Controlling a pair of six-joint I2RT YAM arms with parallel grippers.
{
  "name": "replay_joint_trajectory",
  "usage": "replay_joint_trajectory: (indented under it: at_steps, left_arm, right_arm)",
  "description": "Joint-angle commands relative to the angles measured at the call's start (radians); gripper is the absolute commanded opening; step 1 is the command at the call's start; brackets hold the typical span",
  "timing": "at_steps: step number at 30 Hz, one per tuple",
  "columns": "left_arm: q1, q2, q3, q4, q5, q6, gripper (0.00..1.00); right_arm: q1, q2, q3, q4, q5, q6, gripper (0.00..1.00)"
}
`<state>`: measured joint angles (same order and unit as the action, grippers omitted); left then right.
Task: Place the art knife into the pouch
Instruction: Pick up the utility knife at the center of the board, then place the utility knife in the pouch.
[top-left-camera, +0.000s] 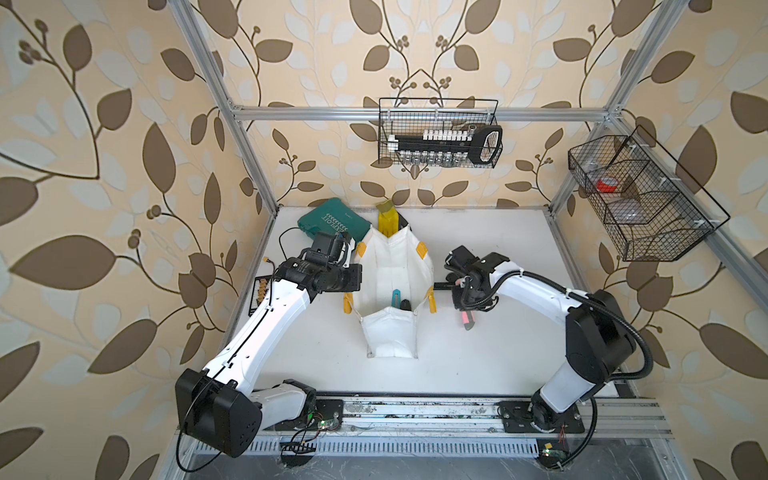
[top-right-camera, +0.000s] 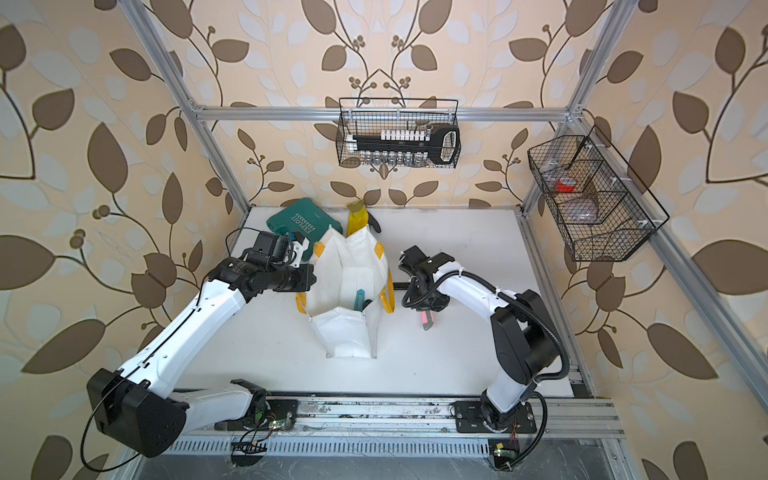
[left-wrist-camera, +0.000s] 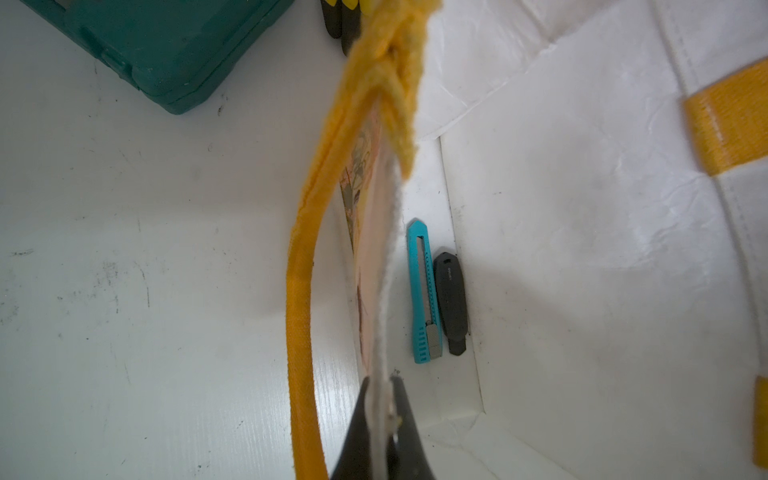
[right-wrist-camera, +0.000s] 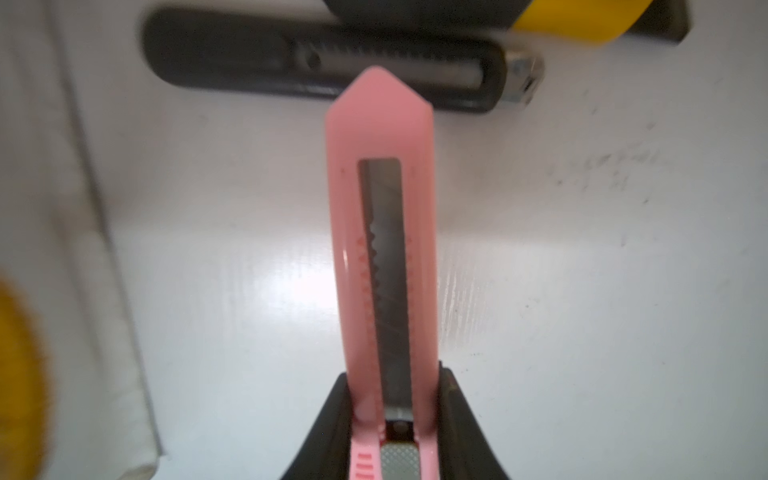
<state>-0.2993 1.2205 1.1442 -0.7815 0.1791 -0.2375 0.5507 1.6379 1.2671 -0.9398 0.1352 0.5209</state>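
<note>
as left jaws pinch pouch (top-left-camera: 374, 270) rim, right jaws clamp art knife (right-wrist-camera: 382, 124), seemingly mid-body

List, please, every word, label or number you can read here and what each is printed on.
"EXPLOIT": on the green tool case, upside down in both top views.
Small mark on the dark grey knife inside the pouch: too small to read.
</note>
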Motion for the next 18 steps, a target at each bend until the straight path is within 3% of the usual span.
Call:
replay_joint_trajectory:
  at_steps: [1,10,18]
  left_arm:
    - [0.009,-0.012,0.005,0.025,-0.007,0.02,0.0]
    - [0.009,-0.006,0.006,0.026,-0.002,0.02,0.0]
    - [0.009,-0.003,0.006,0.024,-0.003,0.021,0.0]
  right_arm:
    - [0.005,-0.061,0.104,-0.113,0.045,-0.012,0.21]
    - [0.016,-0.108,0.42,-0.184,0.012,-0.058,0.21]
    - [0.122,0.016,0.749,-0.239,-0.015,-0.101,0.21]
